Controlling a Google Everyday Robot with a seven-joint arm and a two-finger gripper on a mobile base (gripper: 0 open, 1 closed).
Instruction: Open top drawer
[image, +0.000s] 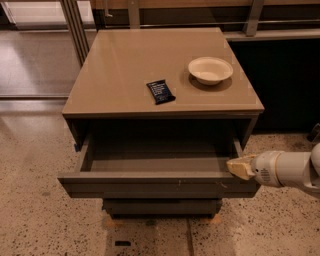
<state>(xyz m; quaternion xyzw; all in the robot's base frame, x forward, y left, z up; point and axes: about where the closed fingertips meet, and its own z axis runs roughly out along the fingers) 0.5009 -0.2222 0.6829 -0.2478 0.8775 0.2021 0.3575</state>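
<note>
Sitting at the right front corner of the top drawer (150, 186), already well out beneath the counter (125, 75), with the claw (241, 167) not readable as open or closed, risks slipping off or skewing it if pulled off-centre.

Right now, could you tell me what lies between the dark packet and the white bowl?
Only bare tabletop lies between packet and bowl, in the camera view; the gripper is at the top drawer's right front corner.
</note>
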